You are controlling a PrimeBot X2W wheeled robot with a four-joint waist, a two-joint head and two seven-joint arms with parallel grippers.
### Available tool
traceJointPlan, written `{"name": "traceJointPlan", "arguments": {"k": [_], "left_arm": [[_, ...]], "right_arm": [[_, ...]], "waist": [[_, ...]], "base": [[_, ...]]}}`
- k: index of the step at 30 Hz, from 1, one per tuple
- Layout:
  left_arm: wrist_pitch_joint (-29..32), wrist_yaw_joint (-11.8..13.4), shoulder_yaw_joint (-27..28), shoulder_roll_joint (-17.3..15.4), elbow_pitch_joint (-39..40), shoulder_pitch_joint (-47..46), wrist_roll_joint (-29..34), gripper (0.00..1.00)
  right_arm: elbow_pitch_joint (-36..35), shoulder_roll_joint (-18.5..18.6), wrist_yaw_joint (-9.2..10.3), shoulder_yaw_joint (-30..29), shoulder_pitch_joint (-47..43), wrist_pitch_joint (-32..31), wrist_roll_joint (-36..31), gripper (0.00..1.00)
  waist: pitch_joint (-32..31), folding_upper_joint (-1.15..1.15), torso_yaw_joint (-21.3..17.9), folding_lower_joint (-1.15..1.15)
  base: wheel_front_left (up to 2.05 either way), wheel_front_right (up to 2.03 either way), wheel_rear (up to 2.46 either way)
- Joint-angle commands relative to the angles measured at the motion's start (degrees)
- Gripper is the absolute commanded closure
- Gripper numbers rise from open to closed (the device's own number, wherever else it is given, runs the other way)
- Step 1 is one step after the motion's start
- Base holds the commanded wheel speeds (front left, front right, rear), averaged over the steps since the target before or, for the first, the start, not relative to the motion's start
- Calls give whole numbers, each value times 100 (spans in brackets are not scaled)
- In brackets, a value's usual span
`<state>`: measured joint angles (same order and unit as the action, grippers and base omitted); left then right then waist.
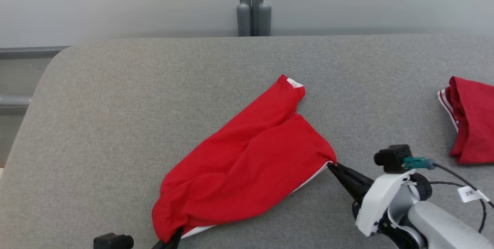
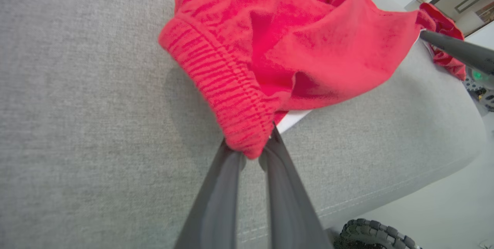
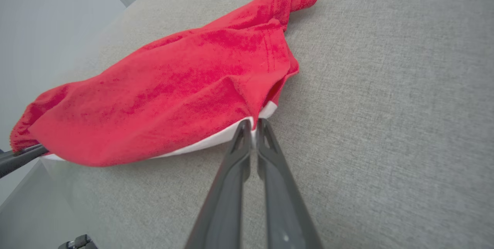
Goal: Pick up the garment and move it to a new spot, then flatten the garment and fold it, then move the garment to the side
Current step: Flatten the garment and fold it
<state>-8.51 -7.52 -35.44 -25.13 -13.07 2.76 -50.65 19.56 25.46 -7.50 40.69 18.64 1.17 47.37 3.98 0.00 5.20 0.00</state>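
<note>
The red garment (image 1: 247, 160) lies in the middle of the grey padded surface (image 1: 115, 106), stretched in the head view from its 7 o'clock end near the bottom edge up to a narrow end at 1 o'clock, where a bit of white lining shows. It is rumpled, with soft folds along its length and a white edge peeking out along its lower side.

The left gripper (image 1: 175, 237) sits at the garment's 7 o'clock corner; in the left wrist view its two dark fingers are pinched together on the ribbed band there, the cloth bunched between the tips. The right gripper (image 1: 332, 165) is at the garment's 4 o'clock corner – its fingers are closed narrow on the hem, red cloth and white edge caught between them. The cloth between the two corners hangs slightly raised off the surface.

A second red garment (image 1: 471, 119) with white stripes lies well apart at 3 o'clock, by the right edge of the head view.
</note>
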Motion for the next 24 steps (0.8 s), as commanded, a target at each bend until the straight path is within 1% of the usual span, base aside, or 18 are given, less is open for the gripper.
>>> {"name": "traceJointPlan", "arguments": {"k": [1, 4, 7, 9, 11, 13, 15, 16, 18, 20, 22, 24], "left_arm": [[68, 46, 93, -125, 347, 103, -144, 100], [399, 216, 251, -406, 1586, 258, -428, 100], [849, 495, 435, -739, 2864, 231, -628, 100], [1126, 652, 585, -896, 3609, 60, -788, 100], [1405, 770, 755, -973, 4198, -199, -1040, 100], [1745, 864, 928, -1059, 4573, -626, -1311, 100], [2098, 948, 1098, -1054, 4727, -1248, -1589, 100], [2281, 998, 1147, -1036, 4731, -1550, -1686, 100], [2692, 1131, 1218, -979, 4565, -2372, -1841, 100], [3085, 1241, 1183, -846, 4230, -3315, -1866, 100], [3429, 1362, 1115, -635, 3712, -4295, -1829, 100], [3646, 1460, 1050, -363, 3066, -5324, -1693, 100]], "right_arm": [[-307, 194, 2, -126, -150, -20, 249, 100], [-1389, 665, 0, -578, -455, -114, 930, 100], [-2439, 1158, 0, -1208, -719, -242, 1521, 100], [-3047, 1418, 0, -1670, -809, -350, 1832, 100], [-3535, 1631, 0, -2125, -836, -500, 2096, 100], [-3877, 1800, 0, -2557, -721, -685, 2289, 100], [-4029, 1951, -1, -2946, -470, -893, 2390, 100], [-4071, 1968, -1, -3086, -326, -1005, 2467, 100], [-3978, 2029, 0, -3325, 101, -1271, 2432, 100], [-3842, 1964, -1, -3425, 665, -1565, 2378, 100], [-3591, 1836, 0, -3473, 1373, -1867, 2295, 100], [-3206, 1635, 0, -3536, 2182, -2100, 2068, 100]], "waist": [[-160, 0, -23, 0], [-285, 0, -71, 0], [-316, 0, -171, 0], [-268, 0, -254, 0], [-136, 0, -334, 0], [72, 0, -403, 0], [354, 0, -456, 0], [509, 0, -483, 0], [886, 0, -532, 0], [1289, 0, -554, 0], [1727, 0, -575, 0], [2183, 0, -593, 0]], "base": [[0, 0, 0], [0, 0, 0], [0, 0, 0], [0, 0, 0], [0, 0, 0], [0, 0, 0], [0, 0, 0], [0, 0, 0], [0, 0, 0], [0, 0, 0], [0, 0, 0], [0, 0, 0]]}}
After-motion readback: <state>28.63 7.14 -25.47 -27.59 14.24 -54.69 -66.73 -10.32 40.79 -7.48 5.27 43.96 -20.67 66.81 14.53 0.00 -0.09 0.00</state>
